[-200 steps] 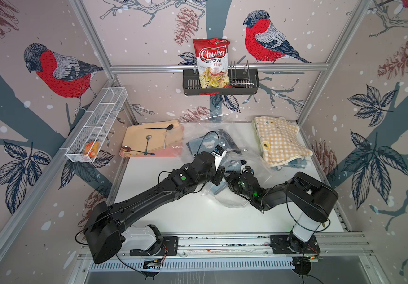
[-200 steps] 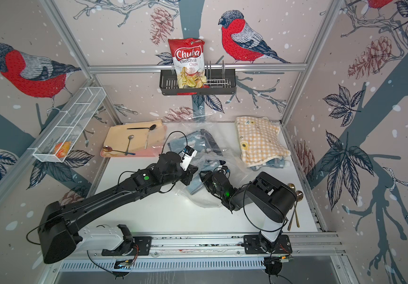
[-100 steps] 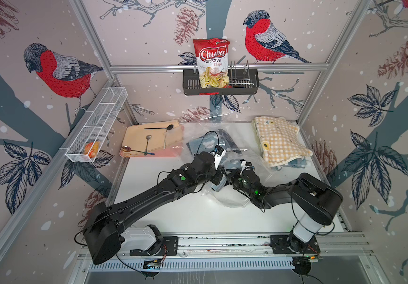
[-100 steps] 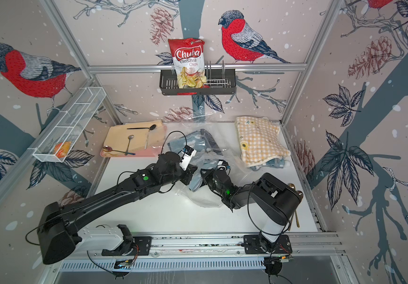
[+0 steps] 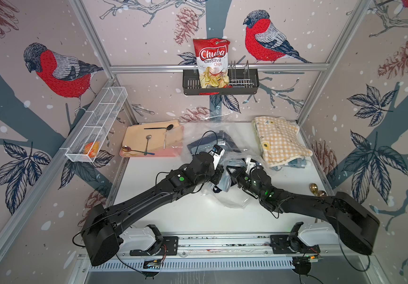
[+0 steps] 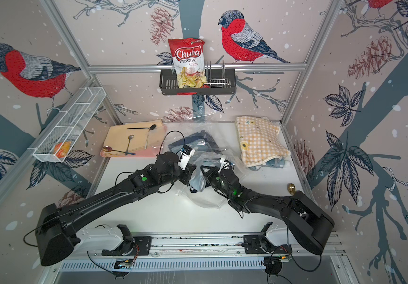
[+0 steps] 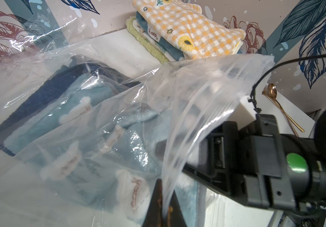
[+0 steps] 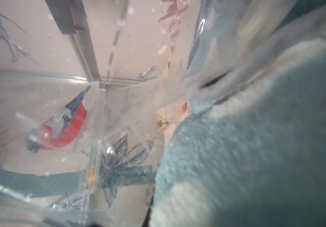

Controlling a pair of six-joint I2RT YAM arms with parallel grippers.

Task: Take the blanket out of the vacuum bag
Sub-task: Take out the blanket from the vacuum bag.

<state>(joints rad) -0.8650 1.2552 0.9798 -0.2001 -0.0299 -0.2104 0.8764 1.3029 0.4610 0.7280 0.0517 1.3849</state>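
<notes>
Left wrist view: left gripper (image 7: pixel 164 204) pinches vacuum bag (image 7: pixel 197 94) rim; right gripper (image 7: pixel 177 159) beside it is at blanket (image 7: pixel 130 149) (inside bag).

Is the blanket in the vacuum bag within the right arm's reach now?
Likely yes: the left gripper holds the vacuum bag open, and the right gripper inside seems closed on the blanket.

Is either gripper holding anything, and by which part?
The left gripper pinches the vacuum bag by its mouth edge. The right gripper is shut inside the mouth against the blue blanket; its fingertips are hidden, so a hold cannot be told.
</notes>
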